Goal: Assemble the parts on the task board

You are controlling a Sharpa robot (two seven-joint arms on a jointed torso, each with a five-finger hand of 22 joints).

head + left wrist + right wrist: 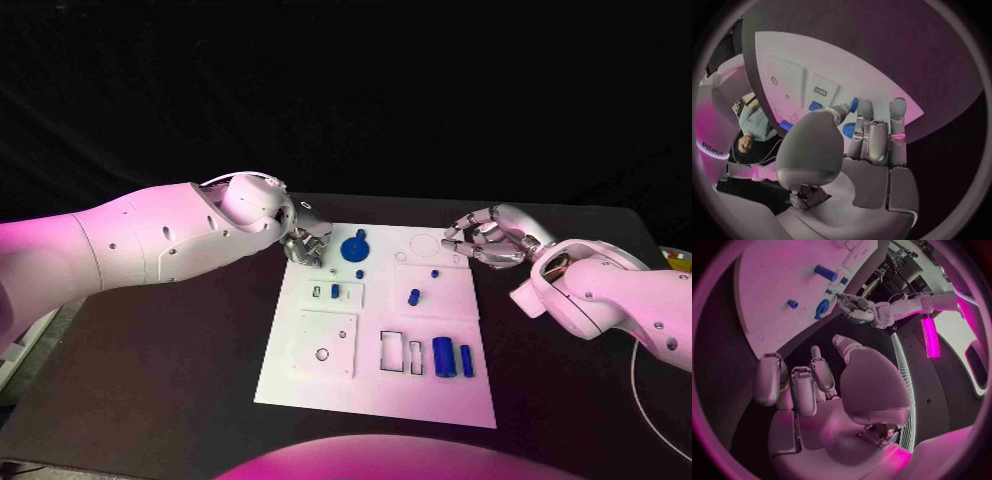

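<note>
Head view: both hands hover at the far end of the white task board (378, 385), holding nothing.
The left hand (306, 245), fingers loosely curled, sits beside the blue round knobbed part (356, 247); the right hand (483, 240) curls at the far right corner. Blue cylinders (451, 357) lie near the front. Left wrist view: fingers (869, 131) are bent, spread apart, over the board. Right wrist view: fingers (795, 385) bend slightly, empty.
</note>
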